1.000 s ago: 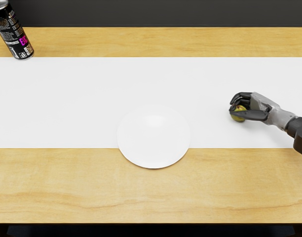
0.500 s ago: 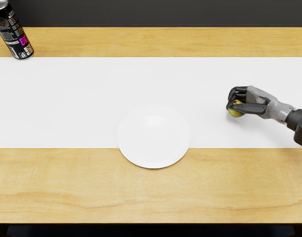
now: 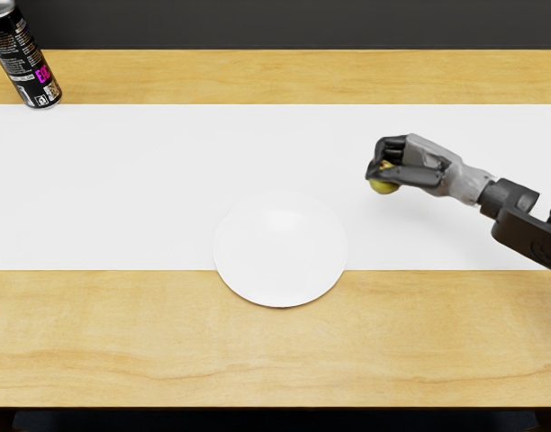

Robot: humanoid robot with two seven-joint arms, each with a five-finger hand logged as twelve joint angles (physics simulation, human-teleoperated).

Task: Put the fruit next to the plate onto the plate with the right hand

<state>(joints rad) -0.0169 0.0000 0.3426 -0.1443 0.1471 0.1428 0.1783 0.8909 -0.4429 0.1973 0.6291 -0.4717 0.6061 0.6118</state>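
Wooden table (image 3: 275, 342) with a white runner (image 3: 122, 180) across it, and the plate (image 3: 280, 249) sits at the runner's front edge. The right hand (image 3: 410, 168) is curled around the little yellow-green fruit (image 3: 382, 185), off to the plate's right and clear of it. Grab looks done; carry-over and drop are left.

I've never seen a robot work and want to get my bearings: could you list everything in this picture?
can: one, black with a pink label, far left corner of the table
plate: one, white, middle, across the strip's near edge
fruit: one, yellow-green, right of the plate and apart from it, in the hand
strip: one, white, running across the table
table: one, light wood, under everything
right hand: one, grey and black, arm coming in from the right, fingers curled round the fruit
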